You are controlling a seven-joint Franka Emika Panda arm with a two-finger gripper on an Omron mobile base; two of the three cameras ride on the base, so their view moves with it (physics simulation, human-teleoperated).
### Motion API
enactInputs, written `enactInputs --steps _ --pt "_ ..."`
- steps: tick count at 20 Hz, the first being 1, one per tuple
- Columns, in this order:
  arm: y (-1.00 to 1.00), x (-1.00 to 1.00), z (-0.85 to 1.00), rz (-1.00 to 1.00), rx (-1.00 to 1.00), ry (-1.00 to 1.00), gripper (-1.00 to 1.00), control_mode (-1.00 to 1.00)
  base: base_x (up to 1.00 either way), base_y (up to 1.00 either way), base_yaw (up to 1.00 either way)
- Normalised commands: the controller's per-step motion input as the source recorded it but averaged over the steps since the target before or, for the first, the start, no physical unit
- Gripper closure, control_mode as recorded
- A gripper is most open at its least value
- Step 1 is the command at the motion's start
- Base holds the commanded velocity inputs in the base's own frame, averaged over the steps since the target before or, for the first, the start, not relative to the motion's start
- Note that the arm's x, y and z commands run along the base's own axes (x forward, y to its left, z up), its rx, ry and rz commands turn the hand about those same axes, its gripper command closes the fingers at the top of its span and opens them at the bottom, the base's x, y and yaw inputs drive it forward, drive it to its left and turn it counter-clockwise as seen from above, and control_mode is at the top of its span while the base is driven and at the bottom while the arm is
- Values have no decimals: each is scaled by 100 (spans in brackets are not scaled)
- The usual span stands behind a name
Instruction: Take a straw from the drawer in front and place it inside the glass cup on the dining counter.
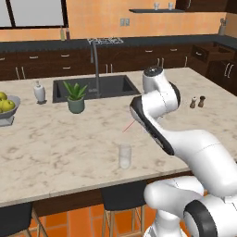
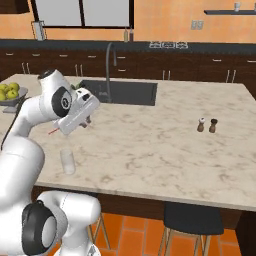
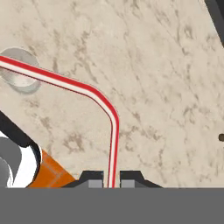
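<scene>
My gripper (image 3: pixel 111 179) is shut on the straw (image 3: pixel 87 89), a thin pink-red stick that runs out from between the fingertips and bends toward the glass cup (image 3: pixel 19 72). In the hand view the long part crosses over the cup's rim from above. The clear tumbler (image 1: pixel 125 155) stands near the front edge of the beige dining counter (image 1: pixel 55 148), with the straw (image 1: pixel 128 126) hanging in the air beyond it, beside my forearm. From the right, the straw (image 2: pixel 52 131) pokes out left of my hand, above the cup (image 2: pixel 67 161). The dark drawer (image 1: pixel 210 52) stands open at the far right.
The dark sink (image 1: pixel 92 88) with its tall tap sits mid-counter, a potted plant (image 1: pixel 75 97) at its front edge. A white dispenser (image 1: pixel 39 91) and a fruit bowl (image 1: pixel 4 109) stand left. Two small shakers (image 2: pixel 207 125) stand right. Black stools sit under the front edge.
</scene>
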Motion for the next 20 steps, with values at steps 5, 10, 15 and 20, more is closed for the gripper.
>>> enactInputs --steps 5,10,15,20 --pt "67 0 10 -9 -64 -48 100 -100 0 0 0" --pt "62 0 0 -11 -67 -38 100 -100 0 0 0" --pt "32 33 2 -14 -45 0 100 -100 0 0 0" --pt "60 12 0 -15 -23 8 100 -100 0 0 0"
